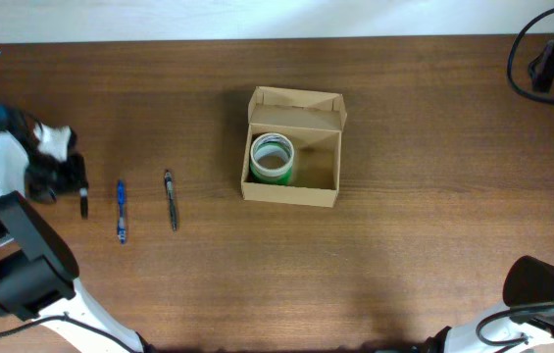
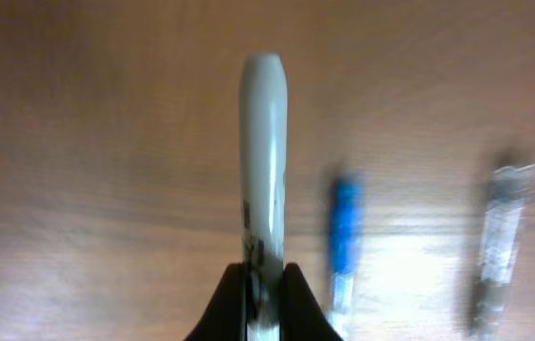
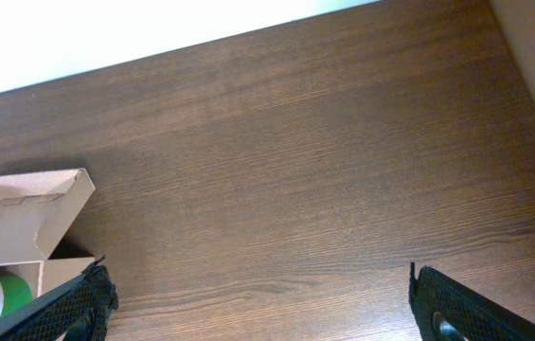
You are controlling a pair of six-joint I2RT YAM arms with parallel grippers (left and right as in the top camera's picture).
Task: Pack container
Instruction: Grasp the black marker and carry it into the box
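Overhead view: the container [image 1: 289, 194], a tan cardboard box with its lid flap standing open on the far side, sits mid-table and carries no print. 1 green-and-white tape roll [image 1: 272, 158] lies flat in the container's left half; the right half shows bare cardboard floor. No brand or writing is legible on any item. Dark marks on the marker [image 2: 263, 161] barrel are too blurred in the left wrist view to read.

Left gripper [image 2: 264, 284]: fingers narrow, clamped on the pale marker near 1 end, well left of the container. 2 pens lie on the table [image 1: 433, 245] between this gripper and the container, roughly parallel and apart from each other. The blue pen [image 1: 121, 211] is farther from the container and the dark pen [image 1: 171, 199] is nearer to it.

Right gripper [image 3: 258, 279]: fingers spread wide, gripping and touching nothing, with the container's corner at the lower left of its view.

Open wood surrounds the container on all 4 sides, and the far table edge runs near, behind the flap
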